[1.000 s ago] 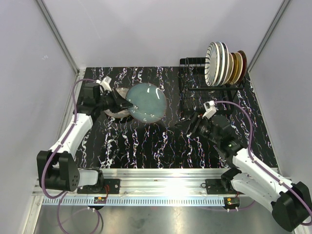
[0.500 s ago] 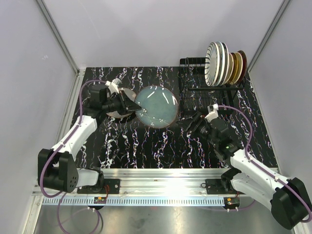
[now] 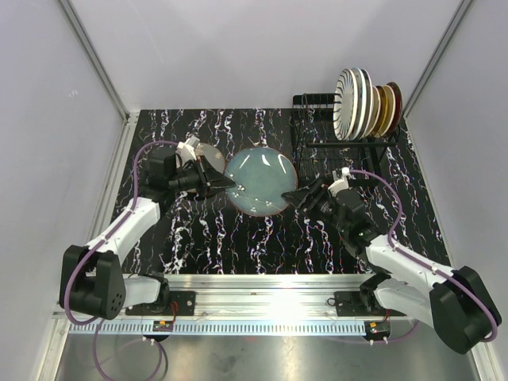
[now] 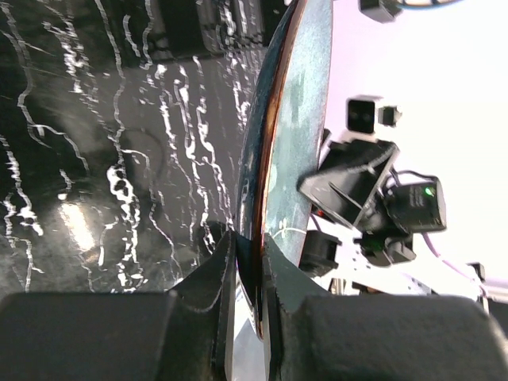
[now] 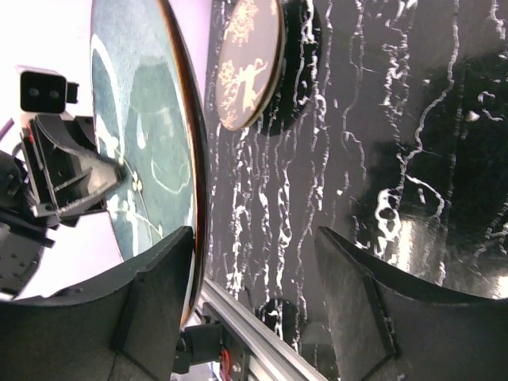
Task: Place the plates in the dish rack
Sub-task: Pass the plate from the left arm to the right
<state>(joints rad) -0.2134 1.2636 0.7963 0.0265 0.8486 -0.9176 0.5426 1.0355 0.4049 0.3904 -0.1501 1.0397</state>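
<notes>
The blue-grey plate (image 3: 258,181) hangs above the table (image 3: 238,242), just to the left of the dish rack (image 3: 311,151) and tilted up off the tabletop. The left gripper (image 3: 225,184) is clamped on the plate edge farthest from the dish rack, its fingers (image 4: 216,274) pinching the dark rim between them. The right gripper (image 3: 298,196) sits at the edge nearest the dish rack, jaws spread wide. The rim runs along the inner side of one finger (image 5: 159,286), with nothing gripped.

A row of plates (image 3: 367,101) stands at the back right end of the dish rack, and the prongs nearer the arms are free. A brown patterned plate (image 3: 208,152) lies on the table farther left of the dish rack, beyond the held plate.
</notes>
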